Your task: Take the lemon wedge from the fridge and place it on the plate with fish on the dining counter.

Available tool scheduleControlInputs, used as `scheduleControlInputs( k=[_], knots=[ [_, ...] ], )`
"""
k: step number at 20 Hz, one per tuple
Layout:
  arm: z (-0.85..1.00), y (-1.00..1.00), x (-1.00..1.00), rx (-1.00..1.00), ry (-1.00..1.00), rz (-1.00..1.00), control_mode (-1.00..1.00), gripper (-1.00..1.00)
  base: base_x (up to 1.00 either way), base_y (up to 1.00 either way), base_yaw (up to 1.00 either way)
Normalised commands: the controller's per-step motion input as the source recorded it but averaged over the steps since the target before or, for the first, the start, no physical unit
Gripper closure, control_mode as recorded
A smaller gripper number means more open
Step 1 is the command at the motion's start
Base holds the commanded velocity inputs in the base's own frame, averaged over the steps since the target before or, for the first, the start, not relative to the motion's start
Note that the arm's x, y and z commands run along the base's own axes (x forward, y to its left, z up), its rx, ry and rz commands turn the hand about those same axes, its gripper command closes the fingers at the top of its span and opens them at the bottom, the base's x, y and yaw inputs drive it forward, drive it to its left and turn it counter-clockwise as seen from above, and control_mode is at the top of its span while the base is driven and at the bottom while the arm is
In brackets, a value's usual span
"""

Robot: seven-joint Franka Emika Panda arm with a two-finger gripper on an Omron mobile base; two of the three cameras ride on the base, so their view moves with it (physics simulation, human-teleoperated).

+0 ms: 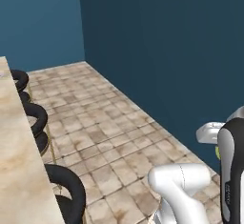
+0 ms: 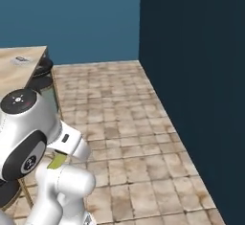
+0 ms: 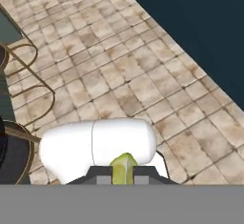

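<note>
My gripper [image 3: 124, 176] is shut on the lemon wedge [image 3: 124, 167], a tiny yellow-green piece that peeks up between the two dark finger tips. The wedge [image 2: 57, 161] also shows under the hand, tucked close to the arm's white body above the tiled floor. The dining counter [image 1: 19, 161] with its beige marbled top runs along the left; its far end [image 2: 19, 73] carries a small pale thing [image 2: 20, 60], too small to tell whether it is the plate. The fridge is out of view.
Black round stools [image 1: 66, 187] [image 1: 35, 114] line the counter's edge, with thin brass frames [image 3: 28, 82] beneath. A dark blue wall [image 1: 167, 51] closes the right side. Brown tiled floor [image 2: 119, 104] lies open between wall and stools.
</note>
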Motion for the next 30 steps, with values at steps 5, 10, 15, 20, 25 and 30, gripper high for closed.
scheduleControlInputs(
  k=[5,10,15,20,25,30],
  knots=[
    [0.0,0.0,0.0,0.0,0.0,0.0,1.0,1.0,1.0,0.0,0.42],
    [0.0,0.0,0.0,0.0,0.0,0.0,1.0,1.0,1.0,0.0,0.4],
    [0.0,0.0,0.0,0.0,0.0,0.0,1.0,1.0,1.0,-0.17,0.46],
    [0.0,0.0,0.0,0.0,0.0,0.0,1.0,1.0,1.0,-0.3,0.45],
    [0.0,0.0,0.0,0.0,0.0,0.0,1.0,1.0,1.0,-0.67,0.38],
    [0.0,0.0,0.0,0.0,0.0,0.0,1.0,1.0,1.0,-0.69,0.38]
  ],
)
